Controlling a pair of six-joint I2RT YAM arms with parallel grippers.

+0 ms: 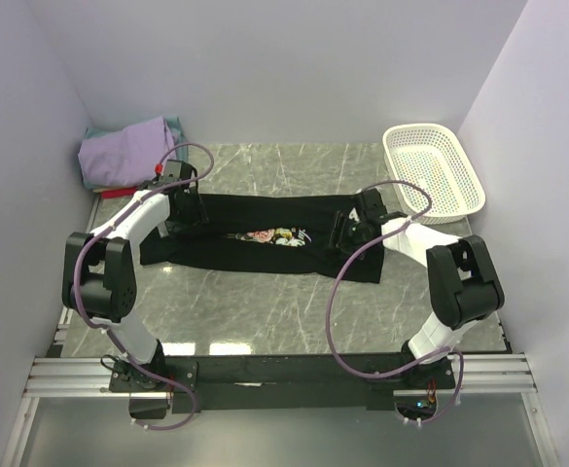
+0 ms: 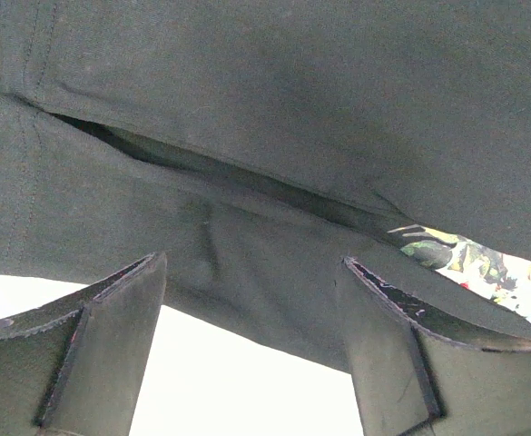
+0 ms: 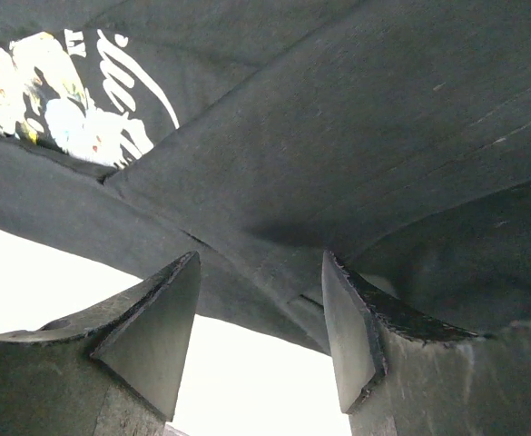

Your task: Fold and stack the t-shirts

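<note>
At ten o'clock on the surface (image 1: 265, 165), a folded lavender t-shirt (image 1: 128, 151) is seen topping the stack. The black t-shirt (image 1: 265, 238) is laid at the centre as a long band from nine to three o'clock, its rose print (image 1: 274, 235) facing up. The fold appears to be part-way done: the sides look turned in, and the ends are not yet brought together.

The left claw (image 1: 189, 209) is held wide apart at the nine o'clock end, with hemmed cloth between the fingers but nothing pinched. The right claw (image 1: 342, 233) is also parted at the three o'clock end, a ridge of cloth lying between its tips, unclamped. Next, both edges would need to be pinched before one end is carried over the other.
</note>
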